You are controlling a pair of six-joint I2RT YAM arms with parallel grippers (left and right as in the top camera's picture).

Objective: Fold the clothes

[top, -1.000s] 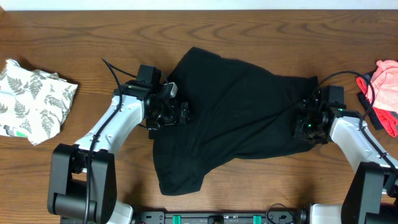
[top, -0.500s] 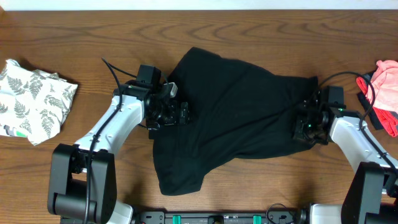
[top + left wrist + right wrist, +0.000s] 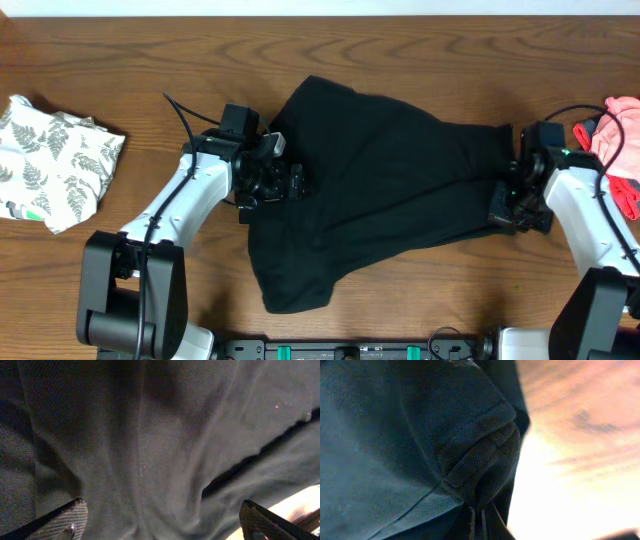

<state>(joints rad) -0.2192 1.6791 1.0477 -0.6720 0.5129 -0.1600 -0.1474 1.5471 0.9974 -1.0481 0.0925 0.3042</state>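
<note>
Re black fine-knit garment (image 3: 380, 190): lies centre of overhead view on brown wooden table (image 3: 120, 50), stretched btw both arms, w/ lower-left lobe rumpled toward bottom edge.

Left gripper (image 3: 272, 178), at cloth's left edge: spread wide per wrist view, ribbed fingertips (image 3: 70, 517) in bottom corners, w/ fabric across the gap, clamping nothing. Right gripper (image 3: 512, 195), at cloth's right end: clenched on a bunched hem fold (image 3: 480, 470), low centre of wrist view.

Risks, as judged:
- Could drag the whole garment rightward, w/ only a right-side pinch & no left grip. Would end up skewed, not flat.
- Could lose the pinch under a harder pull, w/ just a small wad in hold.
- Could ride on toward the coral-pink crumpled cloth (image 3: 620, 140) at right edge & tangle w/ it.
- No threat to the white fern-print fabric (image 3: 55, 160) at far left, well apart.

Vs 1 s ago: rightward shift of right gripper w/ cloth in tow; narrower, tauter right end; more bare wood below the hem. No visible change at left arm.
</note>
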